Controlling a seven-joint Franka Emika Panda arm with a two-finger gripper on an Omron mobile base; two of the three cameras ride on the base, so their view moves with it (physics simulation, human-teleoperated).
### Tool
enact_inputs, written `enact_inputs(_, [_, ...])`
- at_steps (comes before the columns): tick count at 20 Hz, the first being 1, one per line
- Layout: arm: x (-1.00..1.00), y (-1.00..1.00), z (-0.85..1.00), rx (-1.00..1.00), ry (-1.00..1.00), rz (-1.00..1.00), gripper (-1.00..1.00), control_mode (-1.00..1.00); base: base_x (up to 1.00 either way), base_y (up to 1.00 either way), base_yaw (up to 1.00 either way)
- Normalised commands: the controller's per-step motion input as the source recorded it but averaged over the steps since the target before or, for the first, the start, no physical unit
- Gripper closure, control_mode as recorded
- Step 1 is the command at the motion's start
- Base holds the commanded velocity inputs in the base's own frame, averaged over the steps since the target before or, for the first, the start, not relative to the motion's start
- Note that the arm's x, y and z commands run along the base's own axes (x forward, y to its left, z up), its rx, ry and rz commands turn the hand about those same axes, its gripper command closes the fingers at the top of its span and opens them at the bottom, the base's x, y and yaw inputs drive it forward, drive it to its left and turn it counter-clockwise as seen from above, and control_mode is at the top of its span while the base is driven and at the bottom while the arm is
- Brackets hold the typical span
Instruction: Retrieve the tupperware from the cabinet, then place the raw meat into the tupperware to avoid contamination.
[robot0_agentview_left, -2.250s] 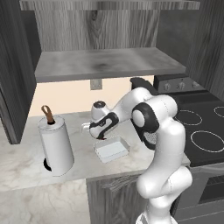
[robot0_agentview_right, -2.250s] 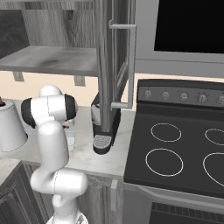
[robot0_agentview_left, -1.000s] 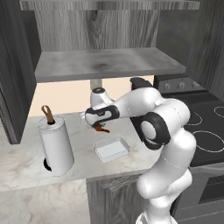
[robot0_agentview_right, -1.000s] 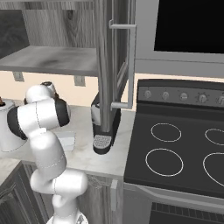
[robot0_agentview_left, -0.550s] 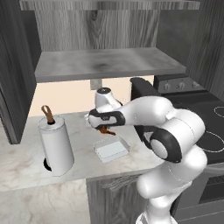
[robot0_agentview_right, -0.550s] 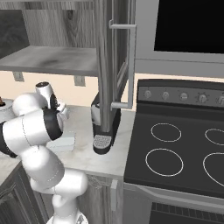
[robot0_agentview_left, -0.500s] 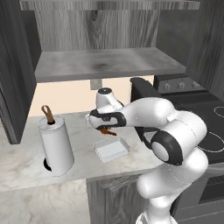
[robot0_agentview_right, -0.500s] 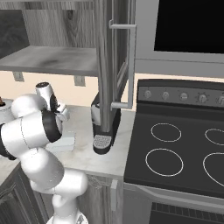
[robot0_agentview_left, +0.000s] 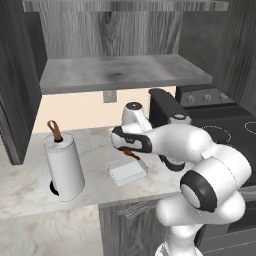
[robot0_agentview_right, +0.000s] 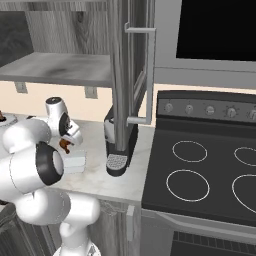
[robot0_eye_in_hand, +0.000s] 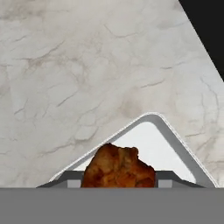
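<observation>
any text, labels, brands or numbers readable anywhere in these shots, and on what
None: no words, numbers or brand marks can be read.
Stove: its knobs carry no legible markings at this size.
Paper-towel roll, tupperware, coffee machine and cabinet: plain surfaces, no labels.
Raw meat at the gripper: nothing printed.

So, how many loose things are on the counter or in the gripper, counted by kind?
Tupperware: 1
Raw meat: 1
Paper-towel roll: 1
Coffee machine: 1
Total: 4
</observation>
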Motion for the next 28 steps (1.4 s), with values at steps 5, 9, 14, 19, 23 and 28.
enact_inputs(5, [-0.12, -0.10, 0.21, 0.18, 0.00, -0.33, 1.00, -1.00, 0.00, 0.00, 0.00])
enact_inputs(9, [-0.26, -0.09, 0.18, 0.18, 0.01, -0.32, 1.00, -1.00, 0.00, 0.00, 0.00])
enact_inputs(14, [-0.34, -0.11, 0.05, 0.11, 0.08, -0.29, 1.00, -1.00, 0.00, 0.00, 0.00])
enact_inputs(19, [-0.19, -0.09, 0.00, 0.04, 0.14, -0.27, 1.00, -1.00, 0.00, 0.00, 0.00])
enact_inputs(23, [0.00, 0.00, 0.00, 0.00, 0.19, -0.24, 1.00, -1.00, 0.00, 0.00, 0.00])
enact_inputs(28, [0.00, 0.01, 0.00, 0.00, 0.26, -0.18, 1.00, -1.00, 0.00, 0.00, 0.00])
